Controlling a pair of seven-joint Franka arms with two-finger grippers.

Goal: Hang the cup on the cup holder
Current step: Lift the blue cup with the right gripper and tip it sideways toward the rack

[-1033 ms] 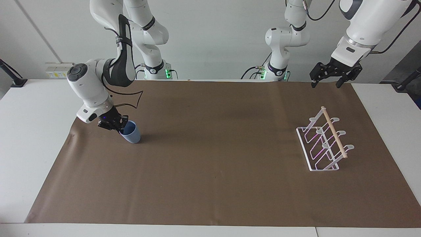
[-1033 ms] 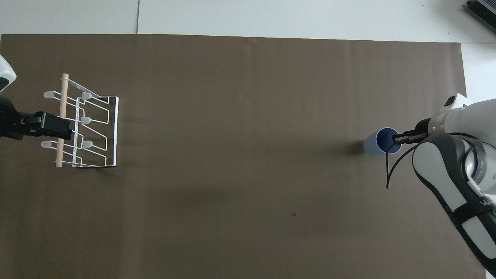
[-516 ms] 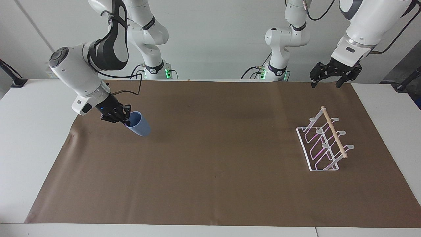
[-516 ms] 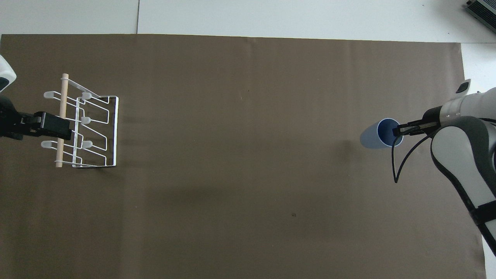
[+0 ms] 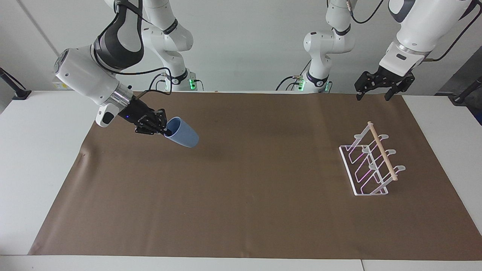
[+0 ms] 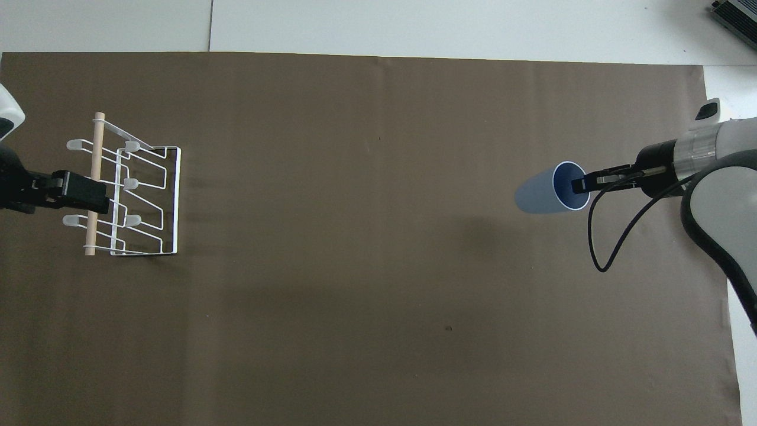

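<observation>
- The right gripper (image 5: pixel 162 130) pinches the cup (image 5: pixel 182 136) by its rim, tilted in the air above the brown mat (image 5: pixel 241 210).
- Step: carrying; next, cross to the cup holder (image 5: pixel 371 165) and upend the cup.
- The left gripper (image 5: pixel 378 94) waits, fingers apart.

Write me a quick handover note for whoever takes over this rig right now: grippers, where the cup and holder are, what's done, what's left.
Right gripper: shut on the cup at its rim, cup tilted in the air over the brown mat at the right arm's end.
Left gripper: open, waiting in the air near the cup holder.
Cup holder: standing on the mat at the left arm's end, nothing hung on it.
Done: cup picked up.
Left: carry it across, hang it.
</observation>
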